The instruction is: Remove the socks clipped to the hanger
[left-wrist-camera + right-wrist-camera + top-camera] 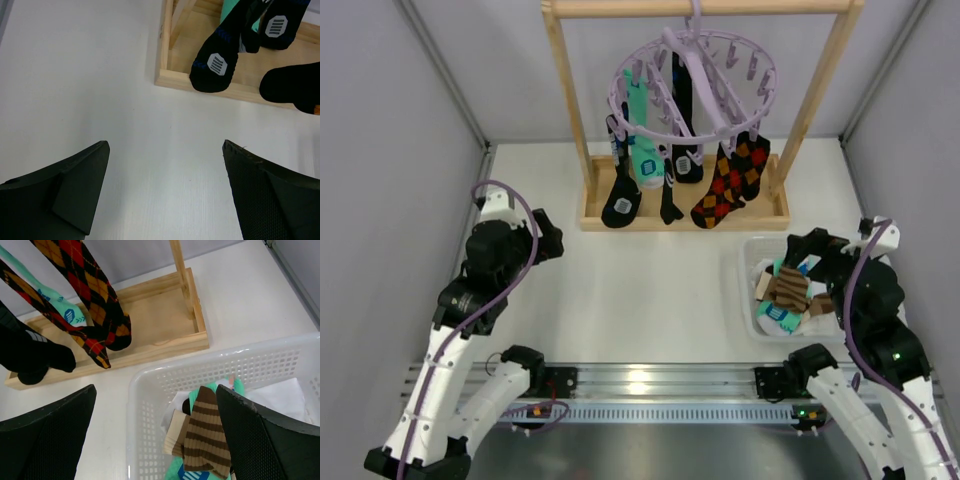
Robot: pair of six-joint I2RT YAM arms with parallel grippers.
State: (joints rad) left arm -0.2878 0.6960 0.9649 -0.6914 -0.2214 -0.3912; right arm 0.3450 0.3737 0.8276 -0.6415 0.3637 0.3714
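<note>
Presently, pre-approach: left gripper (165, 145) and right gripper (156, 390) gape empty, and either must next reach the socks (720, 190) on the hanger (672, 42) ahead.

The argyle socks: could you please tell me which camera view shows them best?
The top external view: it shows both argyle socks whole, hanging from the hanger down to the toes. The right wrist view shows only their lower parts, above the wooden base. The left wrist view shows nothing clear of them.

Lavender ring hanger (672, 44) hung by hook, black, teal, argyle socks (725, 190) clipped beneath
</note>
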